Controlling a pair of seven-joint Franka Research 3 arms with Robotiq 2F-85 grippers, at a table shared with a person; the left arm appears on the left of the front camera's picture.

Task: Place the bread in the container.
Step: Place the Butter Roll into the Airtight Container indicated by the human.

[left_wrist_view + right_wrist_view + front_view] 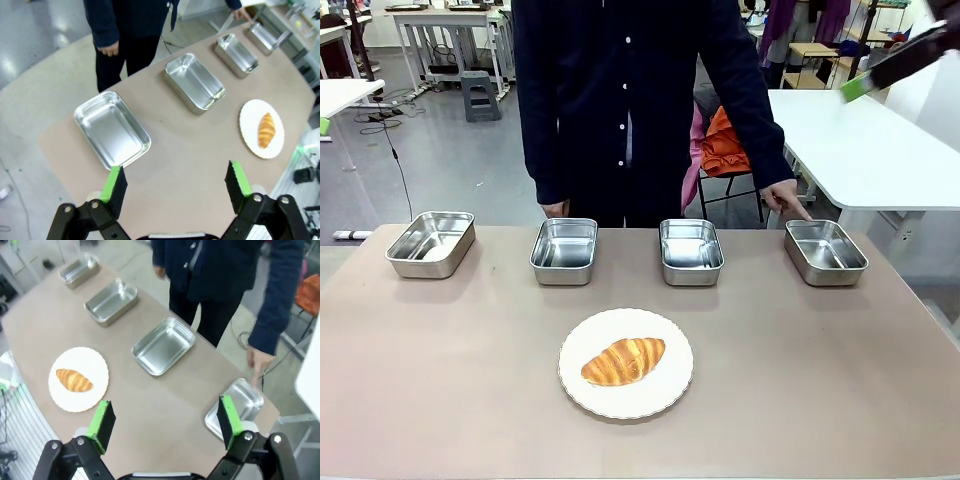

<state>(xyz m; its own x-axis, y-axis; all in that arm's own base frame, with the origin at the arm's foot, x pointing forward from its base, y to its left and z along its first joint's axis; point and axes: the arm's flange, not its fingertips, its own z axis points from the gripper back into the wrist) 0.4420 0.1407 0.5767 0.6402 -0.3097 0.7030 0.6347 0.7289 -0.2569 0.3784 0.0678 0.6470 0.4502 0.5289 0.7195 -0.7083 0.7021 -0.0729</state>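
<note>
The left gripper hangs above the table with its jaws spread wide and nothing between its green pads; bare tabletop lies below the gap. Just beyond its left-hand pad, as the wrist view has it, sits the nearest steel pan, empty. Three more pans like it run away from it in a row toward the upper right. The croissant lies on a round white plate ahead of the right-hand pad, well apart from it and on the gripper's side of that row. The right gripper is also held high, with its jaws wide apart and empty. Close past its right-hand pad lies the end pan of the row, also empty. A person's hand reaches down to that pan's far rim with the forefinger extended. From this gripper the croissant lies ahead of the left-hand pad, near the middle of its plate, touching no pan. Farther out, the person stands at the far side of the table in a dark buttoned shirt, and their other hand hangs behind the second pan from the robot's left.
</note>
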